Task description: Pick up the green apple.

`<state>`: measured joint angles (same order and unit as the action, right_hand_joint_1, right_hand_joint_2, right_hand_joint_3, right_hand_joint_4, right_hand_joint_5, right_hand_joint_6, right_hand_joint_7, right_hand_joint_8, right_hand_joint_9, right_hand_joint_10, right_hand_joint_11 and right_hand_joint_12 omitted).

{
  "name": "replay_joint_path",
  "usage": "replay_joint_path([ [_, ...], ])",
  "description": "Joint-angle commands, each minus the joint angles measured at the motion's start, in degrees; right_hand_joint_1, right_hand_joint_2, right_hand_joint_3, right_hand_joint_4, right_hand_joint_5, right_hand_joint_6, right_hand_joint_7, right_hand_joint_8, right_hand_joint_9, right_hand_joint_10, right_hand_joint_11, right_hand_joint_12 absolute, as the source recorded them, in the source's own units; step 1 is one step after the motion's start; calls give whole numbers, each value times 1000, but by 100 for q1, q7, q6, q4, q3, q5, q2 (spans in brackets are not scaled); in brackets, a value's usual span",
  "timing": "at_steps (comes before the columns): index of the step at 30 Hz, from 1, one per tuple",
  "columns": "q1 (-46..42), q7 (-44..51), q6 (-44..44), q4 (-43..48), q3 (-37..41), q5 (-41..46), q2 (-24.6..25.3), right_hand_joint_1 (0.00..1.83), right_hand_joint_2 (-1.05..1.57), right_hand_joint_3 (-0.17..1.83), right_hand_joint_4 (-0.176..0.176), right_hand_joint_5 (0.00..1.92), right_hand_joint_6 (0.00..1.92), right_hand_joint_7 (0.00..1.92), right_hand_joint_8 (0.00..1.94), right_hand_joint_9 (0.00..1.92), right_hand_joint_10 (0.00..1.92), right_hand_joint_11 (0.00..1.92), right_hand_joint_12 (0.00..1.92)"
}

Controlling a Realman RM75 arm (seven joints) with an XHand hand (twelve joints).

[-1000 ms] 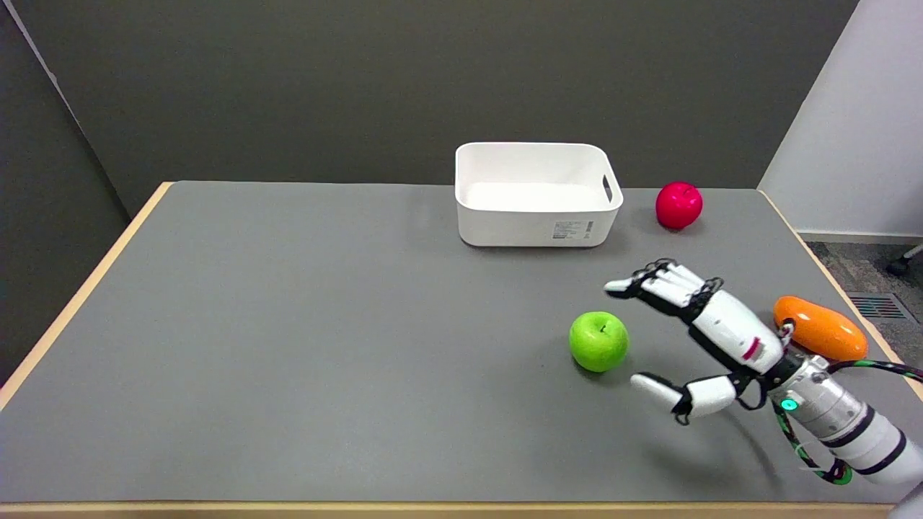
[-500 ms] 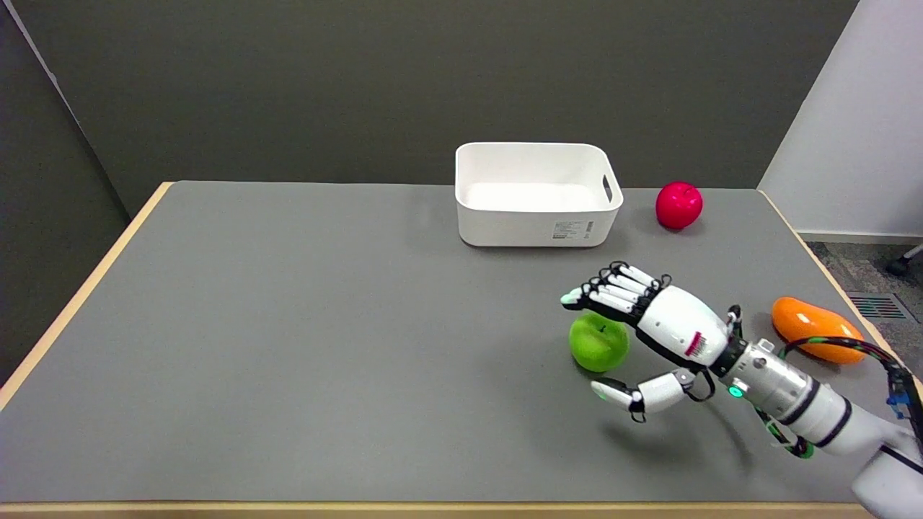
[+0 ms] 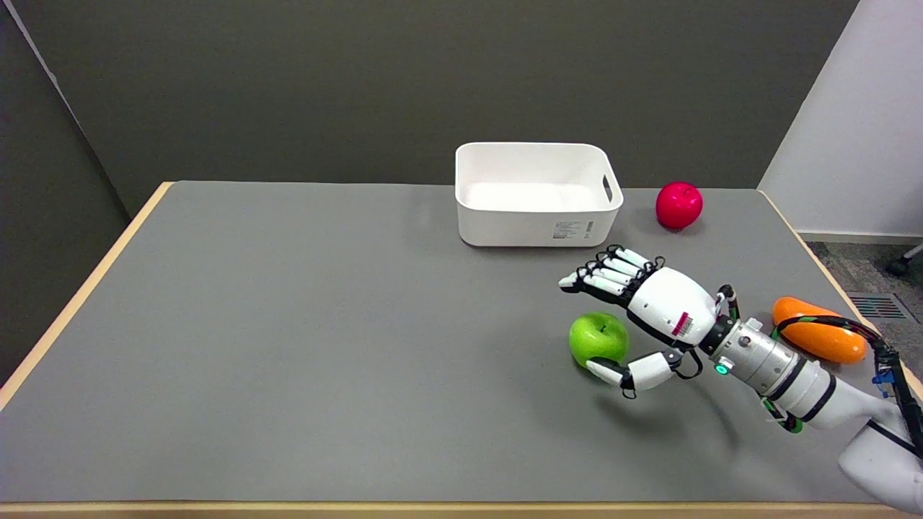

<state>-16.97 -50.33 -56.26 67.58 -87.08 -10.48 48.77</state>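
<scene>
Grey matte table (image 3: 303, 346), light wood-coloured edge, takes most of the view. White plastic bin (image 3: 537, 193) at the far middle: rounded corners, handle slot, label on the near wall, looks empty. Right arm (image 3: 800, 378) comes in from lower right, white shell with black bands and loose cabling. Orange elongated fruit (image 3: 822, 339) lies just behind the forearm, near the table's right edge. Red apple (image 3: 678, 205) sits right of the bin, well apart from the action.

Right hand (image 3: 649, 317) is spread, holding nothing: fingers (image 3: 602, 277) extended above and beyond the green apple (image 3: 598, 339), thumb (image 3: 620, 372) low at the apple's near-right side, touching or just beside it, cannot tell which. Apple rests on the table, right of centre, stem dimple up, glossy, smooth and round, so no long axis to align with. It lies left of the palm, inside the open span. Judgement: closing fingers down and in should cage it; slick skin may roll out leftward.
</scene>
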Motion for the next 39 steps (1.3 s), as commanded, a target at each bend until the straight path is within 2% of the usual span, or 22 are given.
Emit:
replay_joint_path([
  [1,-301,39,296,-56,153,-133,107,475,589,836,17,252,458,346,406,179,809,45,1255],
  [16,-165,67,280,-195,18,-61,218,479,594,839,17,253,460,353,410,208,839,85,1295],
  [18,-122,83,301,-203,18,-92,257,515,611,930,7,263,530,391,498,302,880,168,1359],
  [21,-85,83,312,-206,-3,-104,263,701,708,872,-2,344,637,476,538,368,1013,238,1456],
  [23,-56,83,318,-206,-17,-109,263,745,770,861,-7,406,813,540,640,454,1104,316,1548],
  [27,-11,103,320,-222,-56,-117,269,832,839,892,-26,455,939,692,939,633,1296,461,1690],
  [28,-2,163,320,-222,-67,-117,272,906,816,935,-31,475,937,733,964,681,1299,492,1728],
  [29,0,295,287,-222,-92,-117,272,975,852,869,-51,499,1005,746,1043,715,1311,520,1758],
  [31,0,507,258,-216,-138,-92,272,1154,1228,175,-174,593,1519,657,1526,763,1388,589,1812],
  [34,0,618,248,-200,-151,-63,286,1158,1237,164,-176,589,1542,651,1558,776,1490,627,1918],
  [39,5,618,88,-158,-130,487,312,1152,1252,162,-176,572,1575,632,1598,777,1655,628,1921],
])
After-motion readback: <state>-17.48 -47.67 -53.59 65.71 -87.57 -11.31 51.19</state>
